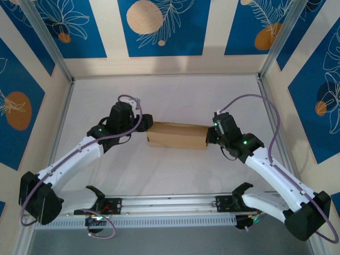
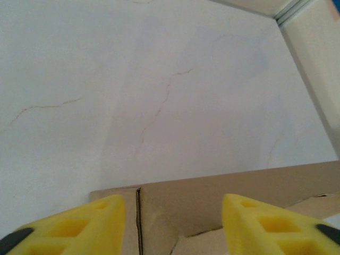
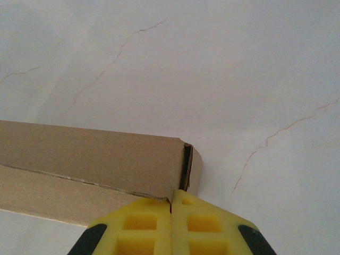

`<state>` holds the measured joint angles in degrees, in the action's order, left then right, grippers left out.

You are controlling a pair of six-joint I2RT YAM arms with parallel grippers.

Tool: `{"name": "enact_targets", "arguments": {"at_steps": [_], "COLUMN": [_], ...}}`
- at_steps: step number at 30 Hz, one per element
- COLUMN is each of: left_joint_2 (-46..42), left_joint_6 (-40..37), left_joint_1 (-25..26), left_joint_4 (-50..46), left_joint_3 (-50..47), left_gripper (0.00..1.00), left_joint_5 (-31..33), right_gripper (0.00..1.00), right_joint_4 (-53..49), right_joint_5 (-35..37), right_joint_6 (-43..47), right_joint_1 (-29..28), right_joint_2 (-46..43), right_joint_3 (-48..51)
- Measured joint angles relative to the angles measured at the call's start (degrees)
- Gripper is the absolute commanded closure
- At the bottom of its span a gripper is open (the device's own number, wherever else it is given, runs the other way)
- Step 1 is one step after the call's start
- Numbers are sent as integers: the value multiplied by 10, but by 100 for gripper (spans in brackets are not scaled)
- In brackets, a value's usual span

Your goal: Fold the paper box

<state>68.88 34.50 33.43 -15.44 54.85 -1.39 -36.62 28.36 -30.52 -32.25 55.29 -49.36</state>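
left arm [image 1: 79,154]: it reached from the near left corner toward the middle of the worktop [image 1: 175,98], wrist at the left end of the paper box [image 1: 178,135].
left jaws: spread wide; in the left wrist view the two yellow left fingers [image 2: 79,228] stood well apart at the bottom edge, with brown cardboard showing in the gap between them. whether either finger touched the cardboard could not be told.
paper box: it was held up in the air over the middle of the white, thinly veined worktop, between the two wrists, long side running left to right and its right end a little nearer than its left. it was folded up into a shallow, long brown block. in the left wrist view [image 2: 223,194] a vertical crease showed near its left corner; in the right wrist view [image 3: 101,159] a seam ran along its side and a dark slit marked the end corner.
right jaws: pressed together; the yellow right fingers [image 3: 143,226] met tip to tip right at the box's corner, where the seam ended.
right arm [image 1: 276,170]: it reached in from the near right corner, wrist at the right end of the box.
walls [image 1: 159,26]: blue panels with orange discs and leaf outlines stood around the worktop.
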Motion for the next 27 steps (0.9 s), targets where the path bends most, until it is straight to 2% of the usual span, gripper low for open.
{"name": "enact_targets", "arguments": {"at_steps": [6, 11, 18, 22, 27], "left_joint_2": [0, -20, -27, -27, -23], "left_joint_6": [24, 34, 42, 42, 42], "left_joint_1": [0, 1, 1, 0, 0], "left_joint_4": [42, 85, 105, 104, 105], "left_joint_3": [-41, -82, -104, -104, -104], "left_gripper": [66, 69, 68, 69, 68], "left_joint_5": [-3, -5, -1, 10, 18], "right_gripper": [100, 100, 61, 50, 33], "right_joint_4": [-1, -3, -38, -64, -93], "right_joint_5": [0, -1, -9, -30, -89], "right_joint_6": [0, 0, -11, -5, 10], "right_joint_1": [-1, -1, -2, -1, 6], "right_joint_2": [1, 7, 12, -3, -21], "right_joint_3": [0, 0, 0, 0, -10]}}
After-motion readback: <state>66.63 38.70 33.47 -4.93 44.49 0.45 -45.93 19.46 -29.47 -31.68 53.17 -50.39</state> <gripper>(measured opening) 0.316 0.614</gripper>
